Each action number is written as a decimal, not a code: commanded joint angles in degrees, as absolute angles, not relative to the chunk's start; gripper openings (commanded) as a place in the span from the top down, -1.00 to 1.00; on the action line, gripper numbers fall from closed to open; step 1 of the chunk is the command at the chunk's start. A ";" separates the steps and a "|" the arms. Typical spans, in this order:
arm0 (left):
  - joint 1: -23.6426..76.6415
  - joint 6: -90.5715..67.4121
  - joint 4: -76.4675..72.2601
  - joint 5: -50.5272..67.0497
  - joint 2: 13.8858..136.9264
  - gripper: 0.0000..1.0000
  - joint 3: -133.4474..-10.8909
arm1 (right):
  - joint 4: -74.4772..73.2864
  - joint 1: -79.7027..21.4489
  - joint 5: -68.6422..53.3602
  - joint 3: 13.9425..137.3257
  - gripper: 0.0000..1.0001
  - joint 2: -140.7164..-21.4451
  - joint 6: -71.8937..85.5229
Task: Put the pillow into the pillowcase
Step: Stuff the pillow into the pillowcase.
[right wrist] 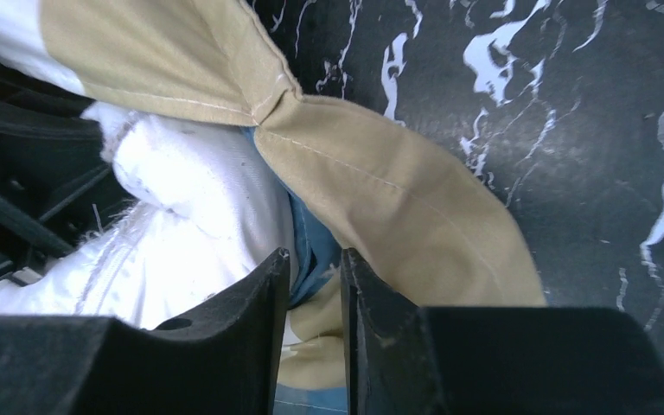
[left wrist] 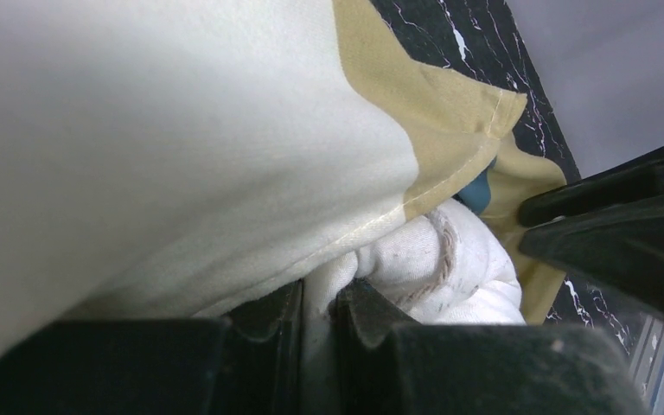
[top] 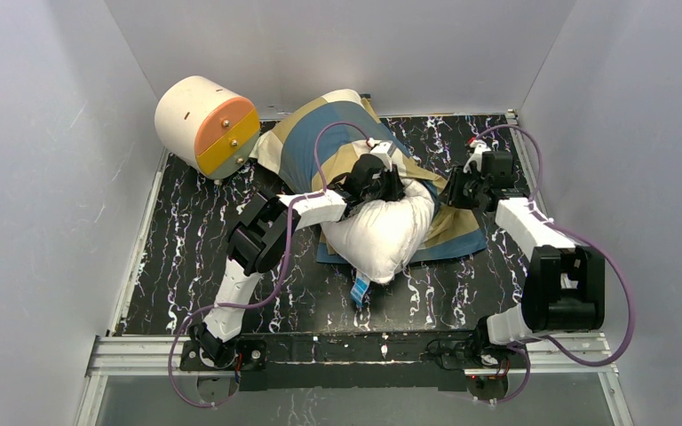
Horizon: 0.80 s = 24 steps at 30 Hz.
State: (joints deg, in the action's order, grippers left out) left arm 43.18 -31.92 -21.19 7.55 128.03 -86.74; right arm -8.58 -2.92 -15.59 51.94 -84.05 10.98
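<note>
Left gripper (left wrist: 318, 301) tight on pillow (left wrist: 477, 270) under pillowcase (left wrist: 225, 130)

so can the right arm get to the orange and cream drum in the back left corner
Probably not. The drum sits at the far left, and the pillow, the pillowcase and the left arm lie between it and the right arm.

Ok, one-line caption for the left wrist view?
Left gripper pinches the white pillow under the cream-and-tan pillowcase hem.

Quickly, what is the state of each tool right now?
Left tool: closed on the pillow.
Right tool: part open at the pillowcase.
</note>
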 commanded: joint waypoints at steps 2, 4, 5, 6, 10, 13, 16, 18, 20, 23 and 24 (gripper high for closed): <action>36.65 -27.06 5.39 -3.94 137.22 1.00 -79.74 | -7.72 -1.12 -16.24 52.77 0.29 -79.90 11.40; 36.65 -27.22 5.36 -3.64 137.44 1.00 -79.99 | -7.06 -1.14 -16.59 52.16 0.37 -80.65 11.68; 36.65 -27.32 5.36 -3.53 137.46 1.00 -80.16 | -7.16 -1.14 -16.62 52.12 0.39 -81.21 11.57; 36.65 -27.33 5.36 -3.52 137.46 1.00 -80.22 | -7.27 -1.14 -16.99 52.16 0.40 -81.73 11.37; 36.65 -27.33 5.30 -3.64 137.20 1.00 -80.00 | -6.06 -1.19 -20.45 52.14 0.43 -82.99 11.22; 36.65 -27.55 5.20 -3.51 137.25 1.00 -80.06 | -6.15 -1.40 -19.98 52.22 0.44 -82.39 11.67; 36.65 -27.61 5.10 -3.46 137.20 1.00 -80.09 | -5.72 -1.56 -19.54 51.55 0.44 -81.70 11.62; 36.65 -27.53 5.09 -3.48 137.11 1.00 -80.09 | -5.77 -1.58 -19.57 51.24 0.44 -82.29 11.44; 36.65 -27.43 5.10 -3.51 136.93 1.00 -80.00 | -5.79 -1.65 -20.24 51.03 0.45 -83.08 11.43; 36.65 -27.42 5.10 -3.64 136.77 1.00 -79.72 | -4.72 -2.04 -20.82 50.55 0.46 -83.40 11.47; 36.64 -27.49 5.10 -3.56 136.80 1.00 -79.72 | -4.69 -2.10 -20.83 50.79 0.46 -83.85 11.44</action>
